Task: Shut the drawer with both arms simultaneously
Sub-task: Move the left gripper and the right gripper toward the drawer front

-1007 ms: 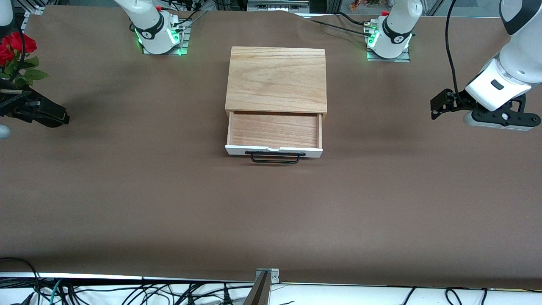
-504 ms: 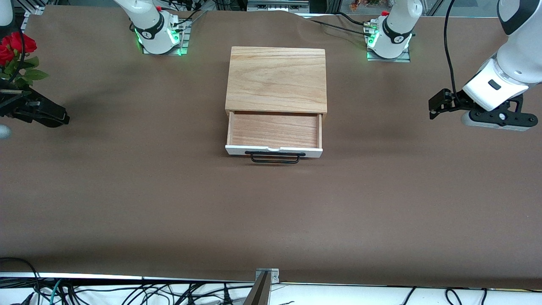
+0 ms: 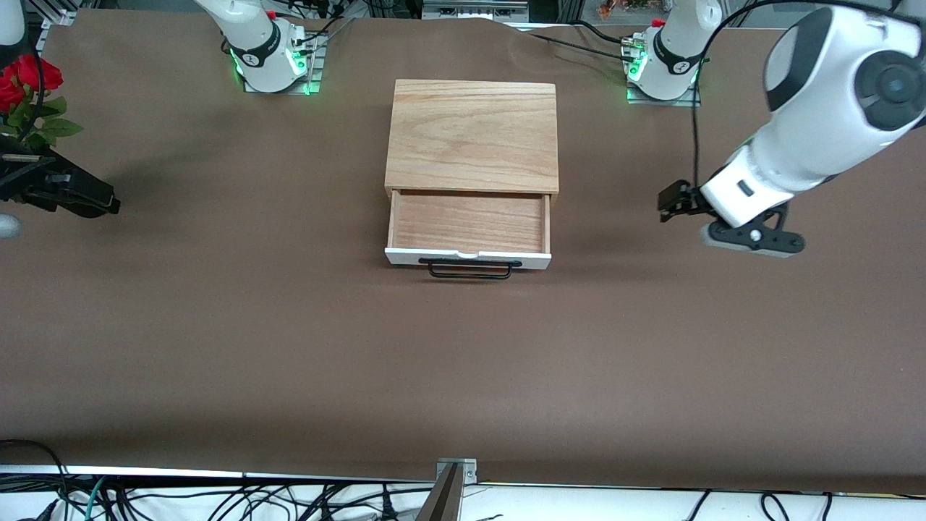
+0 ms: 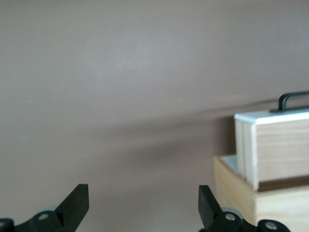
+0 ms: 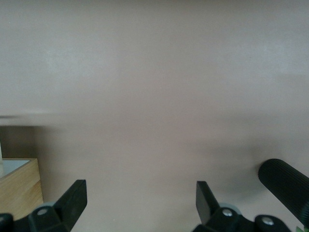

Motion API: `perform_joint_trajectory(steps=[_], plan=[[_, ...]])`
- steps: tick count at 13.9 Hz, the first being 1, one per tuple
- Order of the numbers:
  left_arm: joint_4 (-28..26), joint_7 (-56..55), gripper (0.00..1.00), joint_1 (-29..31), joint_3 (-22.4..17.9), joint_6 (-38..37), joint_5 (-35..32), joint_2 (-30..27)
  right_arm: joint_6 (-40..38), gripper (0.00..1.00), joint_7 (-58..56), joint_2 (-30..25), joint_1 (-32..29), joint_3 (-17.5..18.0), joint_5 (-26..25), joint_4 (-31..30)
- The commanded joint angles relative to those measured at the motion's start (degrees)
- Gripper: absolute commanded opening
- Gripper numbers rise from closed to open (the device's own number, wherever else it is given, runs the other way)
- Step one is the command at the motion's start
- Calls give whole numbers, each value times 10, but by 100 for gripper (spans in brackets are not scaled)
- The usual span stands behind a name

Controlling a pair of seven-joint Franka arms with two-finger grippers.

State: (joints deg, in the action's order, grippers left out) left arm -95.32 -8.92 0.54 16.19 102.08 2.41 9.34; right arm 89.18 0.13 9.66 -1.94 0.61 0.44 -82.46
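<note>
The drawer (image 3: 469,221) stands pulled out of the light oak box (image 3: 472,134), its white front panel (image 3: 469,257) and black wire handle (image 3: 470,269) facing the front camera. My left gripper (image 3: 670,202) is open and empty, high over the bare table toward the left arm's end, level with the drawer and apart from it. The left wrist view shows its open gripper (image 4: 143,198), the drawer's side (image 4: 282,150) and the handle (image 4: 292,99). My right gripper (image 3: 98,202) is open and empty at the right arm's end of the table; it shows open in the right wrist view (image 5: 140,195).
Red roses (image 3: 25,83) stand at the table edge by the right gripper. A black ribbed cylinder (image 5: 285,186) shows in the right wrist view, and a corner of the box (image 5: 17,186). Brown table cover (image 3: 463,362) lies all around the box.
The left arm has swung in from its end of the table toward the drawer, its gripper now closer to the box and lower. The right arm has not moved.
</note>
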Motion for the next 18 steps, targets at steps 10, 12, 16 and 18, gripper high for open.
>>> perform_joint_trajectory(steps=[10, 12, 16, 18], plan=[[114, -106, 100, -77, 18, 102, 5, 164, 163, 100, -2, 128, 174, 4, 68, 10], [113, -107, 100, -91, 19, 145, 7, 192, 208, 100, -5, 163, 197, 4, 79, 17], [114, -105, 100, -132, 19, 192, 8, 242, 256, 100, -5, 239, 245, 4, 148, 56], [114, -99, 100, -140, 20, 199, 8, 264, 269, 100, -5, 260, 256, 4, 152, 62]])
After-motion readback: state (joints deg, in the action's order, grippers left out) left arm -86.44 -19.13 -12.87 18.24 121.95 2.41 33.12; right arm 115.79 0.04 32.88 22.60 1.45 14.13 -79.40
